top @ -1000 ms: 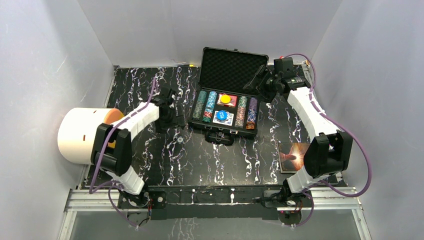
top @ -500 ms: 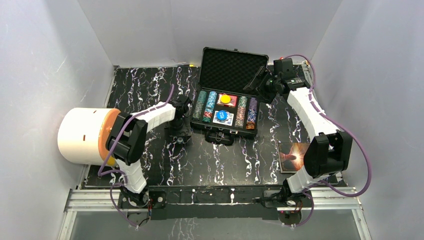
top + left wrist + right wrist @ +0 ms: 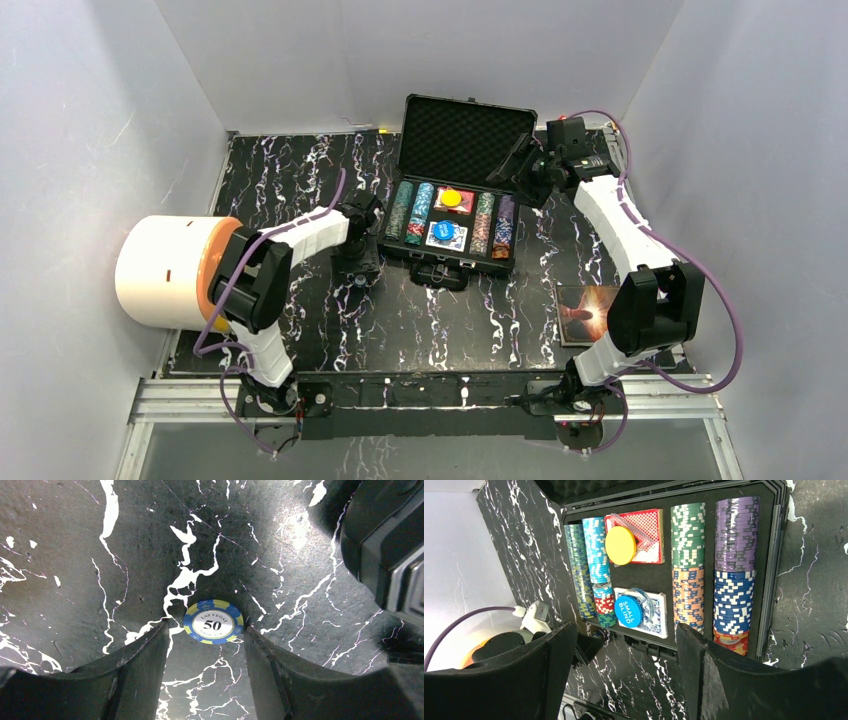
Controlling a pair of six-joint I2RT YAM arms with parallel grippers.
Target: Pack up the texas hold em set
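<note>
The black case (image 3: 392,243) lies open at the table's far middle, its foam lid (image 3: 465,135) upright. It holds rows of multicoloured chips (image 3: 734,570), a red deck (image 3: 649,530) under a yellow disc (image 3: 620,545), and a blue deck (image 3: 656,612) under a blue "small blind" disc (image 3: 628,611). A loose blue-and-yellow "50" chip (image 3: 213,622) lies flat on the table left of the case. My left gripper (image 3: 206,629) is open, pointing down, with the chip at its fingertips. My right gripper (image 3: 624,630) is open and empty, above the case's right side (image 3: 520,160).
A big white cylinder with an orange end (image 3: 165,270) lies at the left edge. A dark book (image 3: 585,312) lies at the near right. The case's corner (image 3: 390,545) is close on the right of the left gripper. Grey walls enclose the table.
My left gripper swung right and towards the near edge, coming down over the loose chip, then barely moved in the last half second. The right arm has not moved.
</note>
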